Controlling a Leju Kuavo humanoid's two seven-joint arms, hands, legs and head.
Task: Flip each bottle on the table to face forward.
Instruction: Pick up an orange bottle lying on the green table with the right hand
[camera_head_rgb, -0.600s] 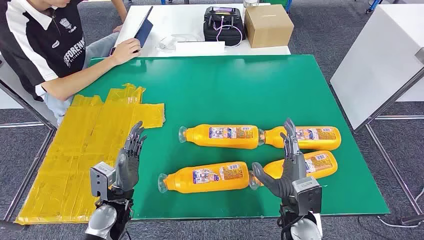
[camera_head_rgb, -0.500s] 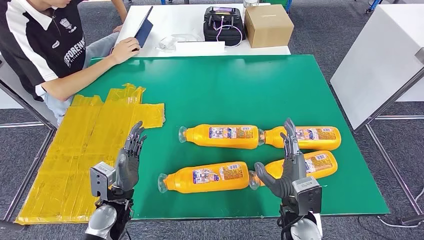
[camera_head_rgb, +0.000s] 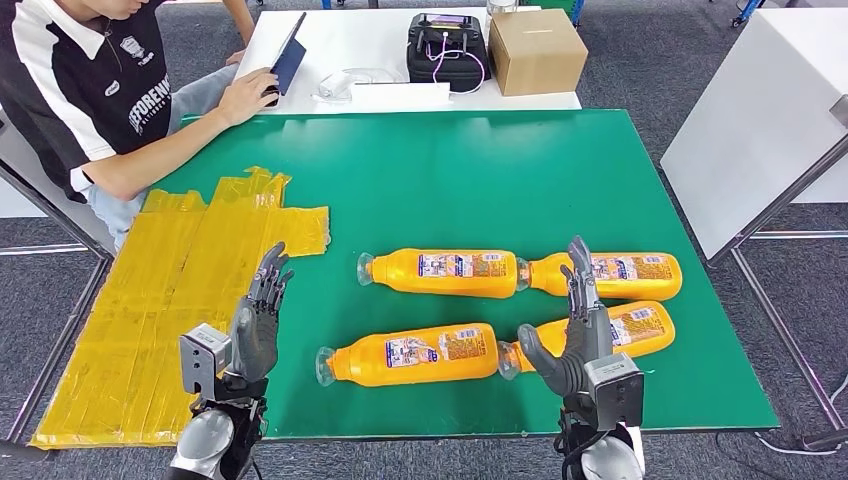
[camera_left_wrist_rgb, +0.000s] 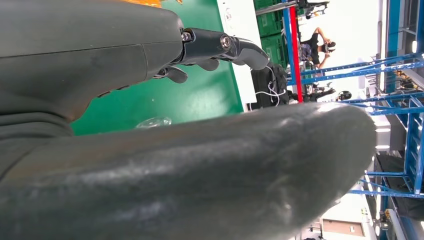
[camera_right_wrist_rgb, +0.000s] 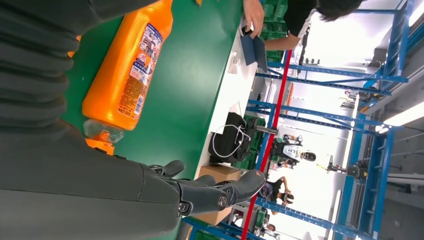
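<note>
Several orange bottles lie on their sides on the green table (camera_head_rgb: 450, 180), clear caps pointing left. Far row: one bottle (camera_head_rgb: 440, 272) in the middle and another (camera_head_rgb: 610, 274) to its right. Near row: one bottle (camera_head_rgb: 412, 353) in the middle and another (camera_head_rgb: 610, 333) to the right, partly hidden behind my right hand (camera_head_rgb: 570, 335). That hand stands open and upright over the near right bottle, fingers straight, thumb out to the left, holding nothing. My left hand (camera_head_rgb: 258, 318) is open at the table's near left, apart from every bottle. A bottle (camera_right_wrist_rgb: 127, 70) lies beyond the right hand (camera_right_wrist_rgb: 210, 192).
Yellow tape sheets (camera_head_rgb: 180, 290) cover the table's left part. A person (camera_head_rgb: 110, 90) sits at the far left with a tablet (camera_head_rgb: 288, 62). On the white table behind stand a black case (camera_head_rgb: 447, 48) and a cardboard box (camera_head_rgb: 536, 50). A white table (camera_head_rgb: 760, 120) stands to the right.
My right hand's thumb has shifted slightly to the right, toward the near right bottle. The person's hand has moved a little on the tablet. The bottles lie as before.
</note>
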